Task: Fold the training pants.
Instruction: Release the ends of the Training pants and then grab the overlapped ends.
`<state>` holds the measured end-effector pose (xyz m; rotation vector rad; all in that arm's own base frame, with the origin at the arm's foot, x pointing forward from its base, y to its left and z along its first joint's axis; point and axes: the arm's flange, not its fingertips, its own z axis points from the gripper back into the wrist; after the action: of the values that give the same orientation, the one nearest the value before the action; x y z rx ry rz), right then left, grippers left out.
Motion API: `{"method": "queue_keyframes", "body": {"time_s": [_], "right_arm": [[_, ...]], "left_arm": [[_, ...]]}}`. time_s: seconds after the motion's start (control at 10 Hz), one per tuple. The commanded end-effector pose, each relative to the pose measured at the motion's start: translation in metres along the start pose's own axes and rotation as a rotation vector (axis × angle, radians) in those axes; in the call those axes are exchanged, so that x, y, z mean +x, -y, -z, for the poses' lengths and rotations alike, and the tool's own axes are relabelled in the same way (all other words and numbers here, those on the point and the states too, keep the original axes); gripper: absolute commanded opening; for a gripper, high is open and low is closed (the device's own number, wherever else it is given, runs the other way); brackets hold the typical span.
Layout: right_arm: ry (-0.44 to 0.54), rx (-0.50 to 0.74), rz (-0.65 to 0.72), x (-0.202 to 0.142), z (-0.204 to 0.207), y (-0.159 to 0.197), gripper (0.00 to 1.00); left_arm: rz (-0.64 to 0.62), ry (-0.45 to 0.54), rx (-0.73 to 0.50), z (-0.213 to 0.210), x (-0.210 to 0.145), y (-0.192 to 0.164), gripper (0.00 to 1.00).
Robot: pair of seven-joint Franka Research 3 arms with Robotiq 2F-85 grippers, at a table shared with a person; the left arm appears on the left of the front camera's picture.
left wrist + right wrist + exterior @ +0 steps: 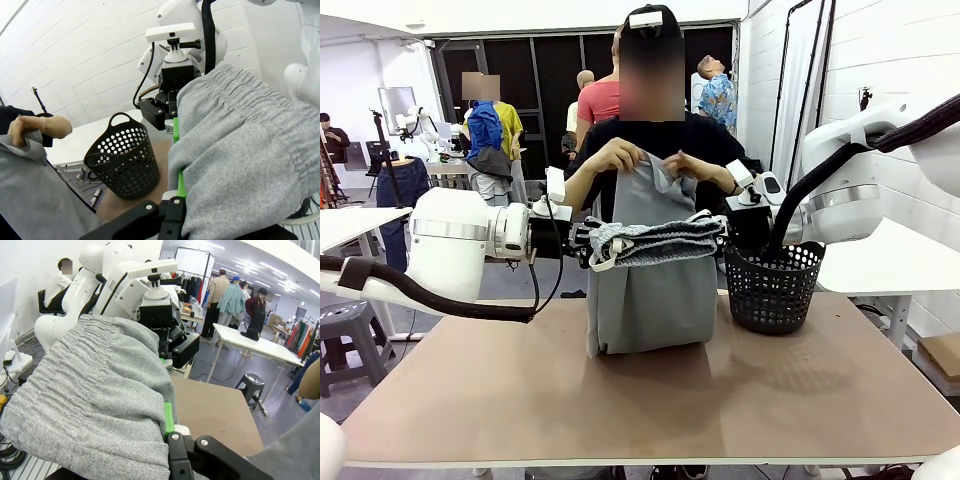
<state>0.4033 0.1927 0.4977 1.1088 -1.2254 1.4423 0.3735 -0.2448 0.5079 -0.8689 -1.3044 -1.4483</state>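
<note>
The light grey training pants (650, 290) hang over the table, their lower fold resting on it. The gathered waistband (655, 243) is stretched level between my two grippers. My left gripper (588, 245) is shut on its left end and my right gripper (723, 233) on its right end. A person behind the table holds the other end of the pants up with both hands (645, 160). In the left wrist view the waistband (240, 150) drapes over my green pad (180, 182). In the right wrist view it (100, 395) covers my finger beside the pad (168, 417).
A black mesh basket (772, 285) stands on the brown table (520, 390) at the right, close under my right arm. The person stands at the far edge. A white table (250, 342) and other people are farther back.
</note>
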Motion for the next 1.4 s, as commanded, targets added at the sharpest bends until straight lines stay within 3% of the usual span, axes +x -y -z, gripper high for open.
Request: {"method": "queue_keyframes", "body": {"time_s": [0.0,1.3], "right_arm": [[0.036,-0.009,-0.01,0.0006,0.0004,-0.005,0.0],[0.036,-0.009,-0.01,0.0006,0.0004,-0.005,0.0]], "left_arm": [[0.005,0.003,0.0,0.001,0.0032,-0.0009,0.0],[0.005,0.003,0.0,0.001,0.0032,-0.0009,0.0]]}}
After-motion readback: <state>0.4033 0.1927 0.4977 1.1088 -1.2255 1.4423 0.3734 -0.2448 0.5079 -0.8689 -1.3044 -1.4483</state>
